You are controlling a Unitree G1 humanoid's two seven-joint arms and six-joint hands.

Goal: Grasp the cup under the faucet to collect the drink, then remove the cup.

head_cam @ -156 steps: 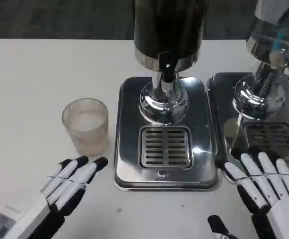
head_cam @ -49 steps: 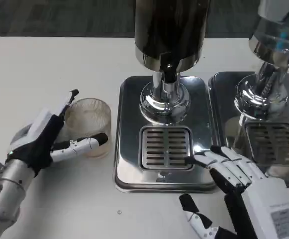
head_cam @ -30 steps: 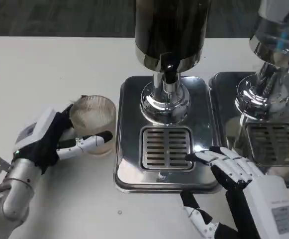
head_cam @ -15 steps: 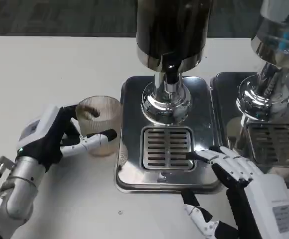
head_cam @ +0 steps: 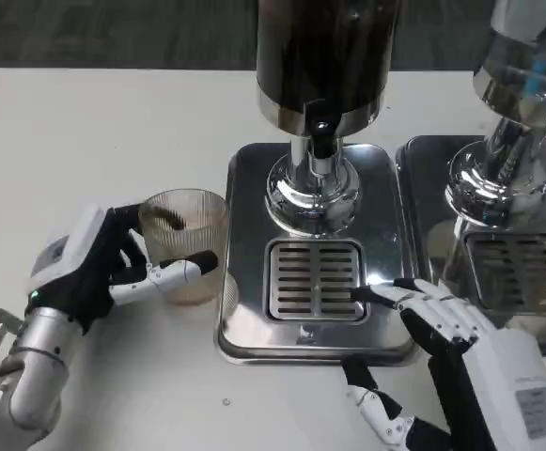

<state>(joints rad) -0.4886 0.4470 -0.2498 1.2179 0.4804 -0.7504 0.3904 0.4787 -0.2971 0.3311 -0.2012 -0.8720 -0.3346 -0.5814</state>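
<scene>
At the near right of the white table (head_cam: 113, 122), the right hand (head_cam: 446, 338) is seen hovering with its fingers partly spread and nothing held, the fingertips (head_cam: 378, 293) held over the right side of the steel drip tray (head_cam: 244, 319). At the near left, the left hand (head_cam: 99, 268) is wrapped around the cup (head_cam: 184, 244), one finger curled across its near side and another seen through the far side of the glass. The ribbed, clear cup is held just beside the tray's left edge, short of the slotted grate (head_cam: 314, 279) and not under the faucet (head_cam: 320, 139). Whether the cup's base is touching the table cannot be told. Farther back, the faucet is shown hanging from the dark drink dispenser (head_cam: 321, 56) above its chrome foot, directly beyond the grate. At the far right, a second dispenser (head_cam: 522, 94) is seen standing on its own tray, close beside the first.
</scene>
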